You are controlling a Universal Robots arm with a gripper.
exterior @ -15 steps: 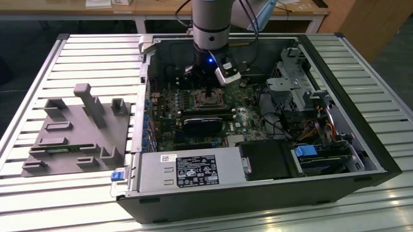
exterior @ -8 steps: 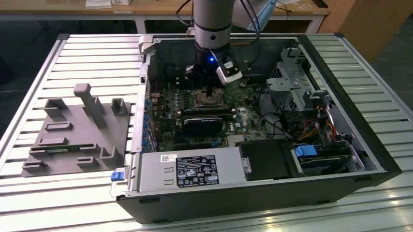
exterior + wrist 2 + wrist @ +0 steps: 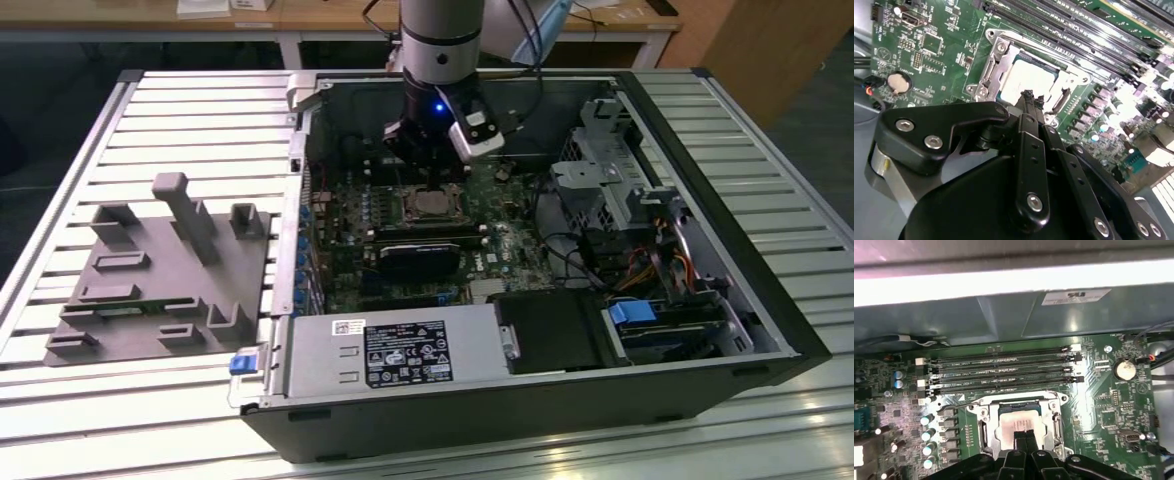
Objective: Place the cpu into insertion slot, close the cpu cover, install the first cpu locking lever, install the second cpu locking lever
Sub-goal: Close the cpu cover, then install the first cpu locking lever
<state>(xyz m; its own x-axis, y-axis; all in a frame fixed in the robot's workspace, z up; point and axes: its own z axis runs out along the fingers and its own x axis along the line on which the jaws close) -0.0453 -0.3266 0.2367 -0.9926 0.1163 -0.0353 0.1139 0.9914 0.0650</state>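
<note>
the cpu (image 3: 1029,77) lies flat in the slot (image 3: 1060,101) on the board (image 3: 949,75). the cover (image 3: 988,75) looks to be down around it, its window framing the silver top. i cannot tell whether the cover is fully seated, nor whether either lever is latched. the gripper (image 3: 1030,97) hangs just over one edge of the cpu, fingers pressed together with nothing between them, so it reads as a pushing tool here rather than a grasp. in the first wrist view the memory slots (image 3: 1004,372) run along the far side of the cover from the gripper. judging by this, the step in hand is likely pressing the cover shut or starting on a lever. to do it well, the push should land on the metal frame and not on the chip's top. it should come down straight and gently, with the closed tips kept from skidding toward the capacitors (image 3: 929,434) beside the slot.
</note>
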